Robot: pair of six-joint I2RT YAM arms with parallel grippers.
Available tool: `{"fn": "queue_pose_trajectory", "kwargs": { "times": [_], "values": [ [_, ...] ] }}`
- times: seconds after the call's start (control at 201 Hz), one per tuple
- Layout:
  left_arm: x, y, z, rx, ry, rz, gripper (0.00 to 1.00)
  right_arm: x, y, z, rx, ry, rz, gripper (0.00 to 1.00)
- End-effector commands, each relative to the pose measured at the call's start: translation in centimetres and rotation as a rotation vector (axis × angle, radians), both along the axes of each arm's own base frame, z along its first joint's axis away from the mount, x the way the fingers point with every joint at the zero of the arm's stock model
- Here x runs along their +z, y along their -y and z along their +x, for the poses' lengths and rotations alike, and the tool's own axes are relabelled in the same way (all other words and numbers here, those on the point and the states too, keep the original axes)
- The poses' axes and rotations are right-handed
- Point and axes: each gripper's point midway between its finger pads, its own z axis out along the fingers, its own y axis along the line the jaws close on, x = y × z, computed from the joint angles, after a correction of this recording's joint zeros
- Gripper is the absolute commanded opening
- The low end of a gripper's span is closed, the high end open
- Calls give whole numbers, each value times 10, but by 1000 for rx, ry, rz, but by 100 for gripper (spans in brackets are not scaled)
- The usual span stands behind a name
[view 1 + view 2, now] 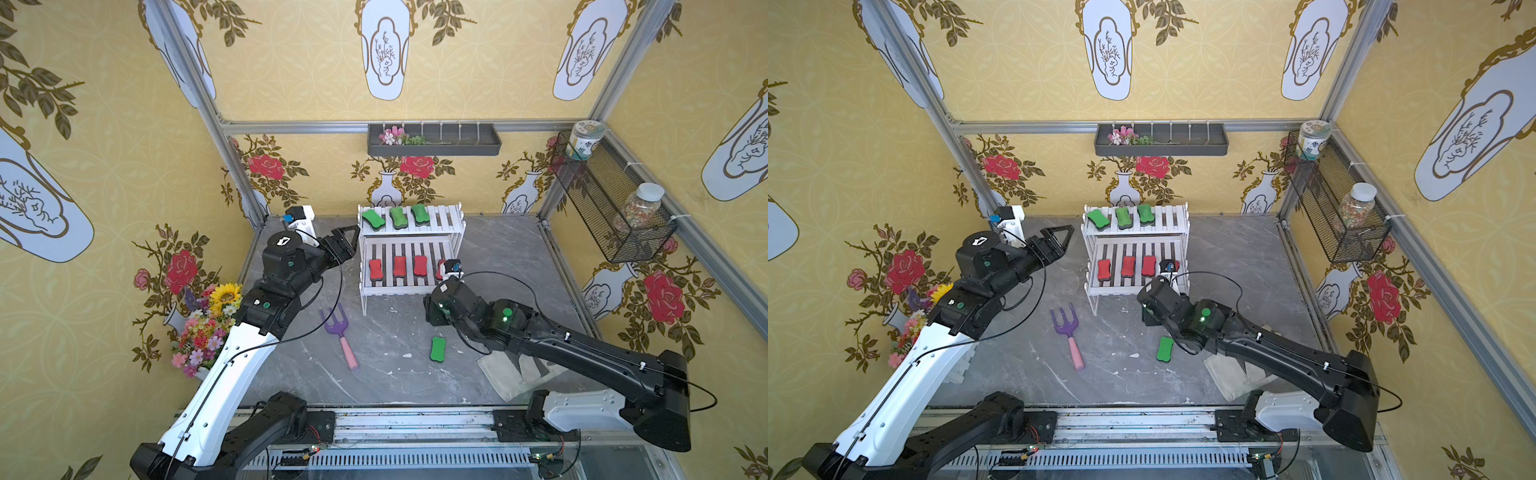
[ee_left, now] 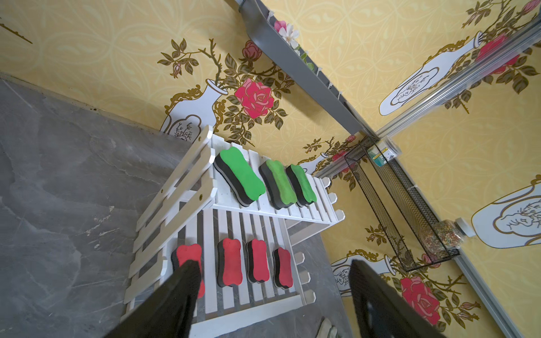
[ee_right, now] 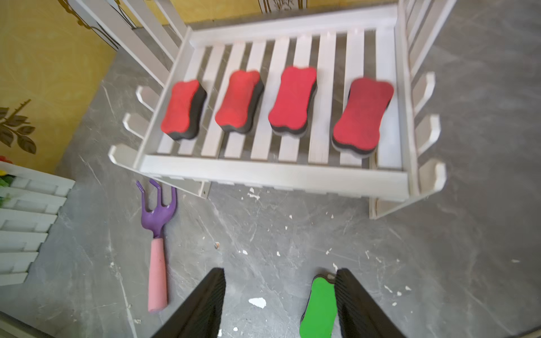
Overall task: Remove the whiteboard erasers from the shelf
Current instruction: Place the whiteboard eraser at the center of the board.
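A purple garden fork (image 1: 336, 329) lies on the grey tabletop (image 1: 395, 374).

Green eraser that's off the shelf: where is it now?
The green eraser lies flat on the tabletop in both top views, in front of the shelf, between the purple garden fork and the right arm.

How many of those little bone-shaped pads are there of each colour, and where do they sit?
Green pads on the shelf's top tier: 3
Green pad lying on the table: 1
Red pads on the bottom tier: 4
Total: 8
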Motion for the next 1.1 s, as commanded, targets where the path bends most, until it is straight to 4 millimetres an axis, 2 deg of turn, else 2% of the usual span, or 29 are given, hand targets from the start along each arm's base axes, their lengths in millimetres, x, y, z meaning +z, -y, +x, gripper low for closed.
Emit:
{"fn": "queue_pose_trajectory", "kwargs": {
  "times": [0.0, 0.144, 0.199, 0.348, 0.508, 0.622, 0.771, 0.901, 1.095],
  "values": [
    [-5, 0, 3, -2, -19, 54, 82, 22, 10, 15, 24, 27, -66, 64],
    [-1, 0, 6, -2, -21, 65, 81, 64, 6, 50, 22, 94, -45, 64],
    [1, 2, 6, -10, -17, 70, 80, 74, 3, 64, 20, 103, -53, 64],
    [2, 1, 8, -6, -26, 84, 77, 87, -6, 100, 25, 124, -51, 65],
    [1, 4, 8, -19, -26, 91, 78, 101, -3, 136, 8, 147, -23, 66],
    [-2, 3, 7, -22, -28, 94, 79, 106, -5, 158, 4, 161, 2, 67],
    [-6, 2, 3, -21, -25, 97, 81, 100, -10, 178, 8, 160, 9, 67],
    [-8, 1, 1, -22, -20, 94, 83, 100, -19, 189, 32, 176, 25, 70],
    [-7, 0, 0, -16, -10, 94, 85, 96, -20, 202, 18, 176, -3, 70]
  ]
}}
